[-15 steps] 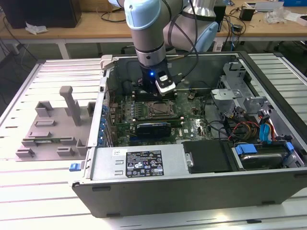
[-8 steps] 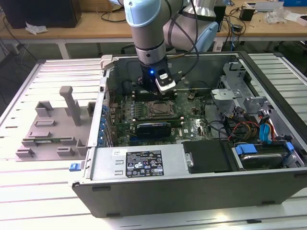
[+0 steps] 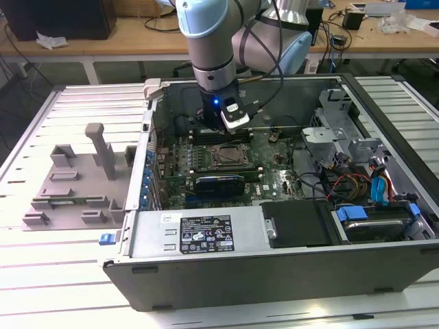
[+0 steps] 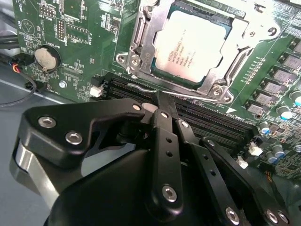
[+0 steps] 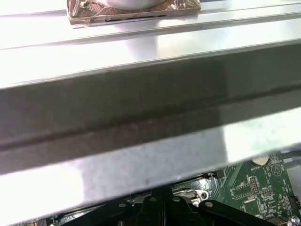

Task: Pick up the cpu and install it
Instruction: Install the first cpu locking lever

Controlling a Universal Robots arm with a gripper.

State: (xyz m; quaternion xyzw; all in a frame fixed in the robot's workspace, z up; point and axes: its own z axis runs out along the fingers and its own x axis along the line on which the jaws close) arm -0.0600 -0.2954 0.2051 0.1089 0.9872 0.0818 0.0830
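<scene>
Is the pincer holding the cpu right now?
No: in the second wrist view the flat square silver-topped cpu lies inside the metal-framed socket on the green motherboard, clear of the black pincer.

Open computer case point(image 3: 274, 274) on slatted table point(image 3: 55, 274); grey fixture point(image 3: 75, 185) at exterior view's left.

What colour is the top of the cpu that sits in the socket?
The cpu top is shiny silver; it shows best in the second wrist view.
</scene>
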